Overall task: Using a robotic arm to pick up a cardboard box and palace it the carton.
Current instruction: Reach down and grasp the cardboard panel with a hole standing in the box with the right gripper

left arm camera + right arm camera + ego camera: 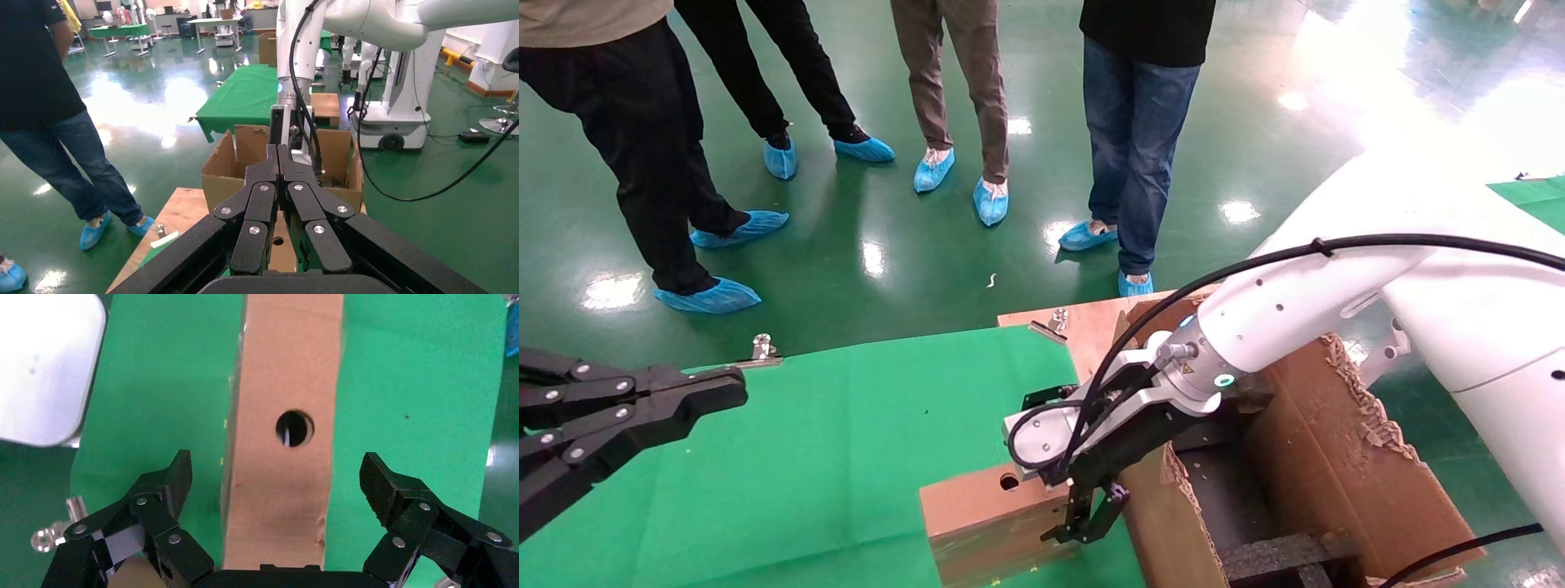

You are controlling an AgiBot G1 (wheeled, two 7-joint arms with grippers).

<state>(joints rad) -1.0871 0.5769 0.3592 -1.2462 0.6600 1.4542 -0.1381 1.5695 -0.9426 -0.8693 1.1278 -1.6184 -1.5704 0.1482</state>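
While the cardboard box (993,514) stands on edge on the green cloth (846,441), none of the carrying has been done, by my reading: it has not been grasped or lifted, and the carton (1336,482) beside it holds only its black foam inserts (1279,555) as far as I can see. I have the right gripper (1084,523) lowered at the end of the box nearest the carton, on the white robotic arm (1295,318) that reaches across the carton's ragged flaps. From the right wrist camera its fingers (165,484) stand wide apart, one on each side of the box's narrow upper face, with green cloth showing between each fingertip and the cardboard, so they straddle it without touching. The round hole (294,428) in that narrow face lies just beyond the fingertips, roughly centred between them, which tells me the pincer is lined up across the box's thin dimension. I judge the grasp is the step in hand: come down a little further, close on the two broad glossy faces, then lift, swing over the torn flap and lower the box into the carton. The left gripper (682,400) is parked out over the left of the cloth, well apart from the box; in its own wrist camera its fingers (269,165) meet at the tips, pressed together on nothing. Several people in blue shoe covers (711,296) stand on the green floor beyond the table.
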